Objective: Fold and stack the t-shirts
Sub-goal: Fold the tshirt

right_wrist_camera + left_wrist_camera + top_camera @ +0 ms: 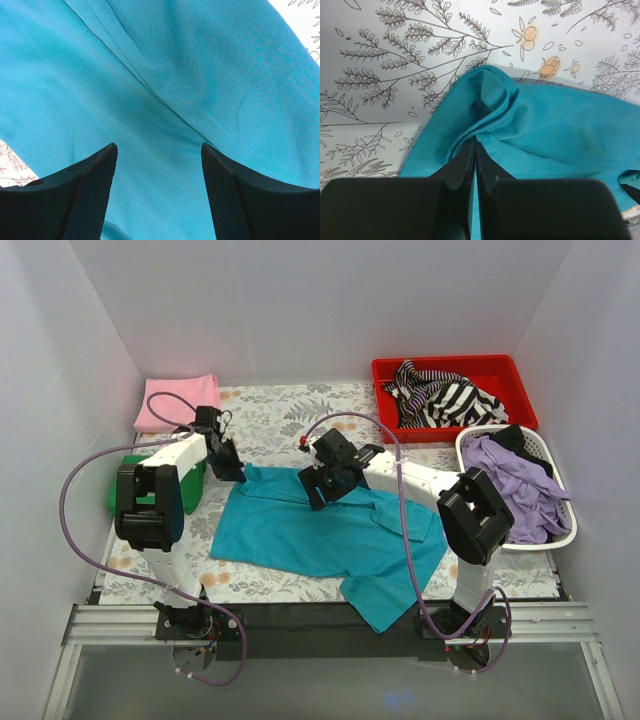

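So here's what you've got: the teal short-sleeved cloth t-shirt (pixel 320 530) is lying spread out and a bit rumpled in the middle of the leaf-print table cover (pixel 270 410). One part of it trails toward 6 o'clock over the dark near edge.

Your left gripper (pixel 232 468) is down at the shirt's 10 o'clock corner. In the left wrist view its jaws are squeezed together with a bunched fold of the teal fabric caught right at the tips.

Your right gripper (pixel 318 490) sits at the shirt's 12 o'clock edge, jaws standing wide, with just the teal cloth below them. You can't tell from the wrist view whether the tips actually touch it.

The folded light pink cloth t-shirt (pixel 178 400) is at the table's 10 o'clock corner. The green cloth t-shirt (pixel 194 490) is at 9 o'clock, mostly hidden behind your left arm.

Off at 1 o'clock there's a red plastic tray (pixel 495 373) with black-and-white striped cloth (pixel 440 400) in it. At 3 o'clock a white plastic basket (pixel 541 446) holds crumpled purple cloth (pixel 515 485).
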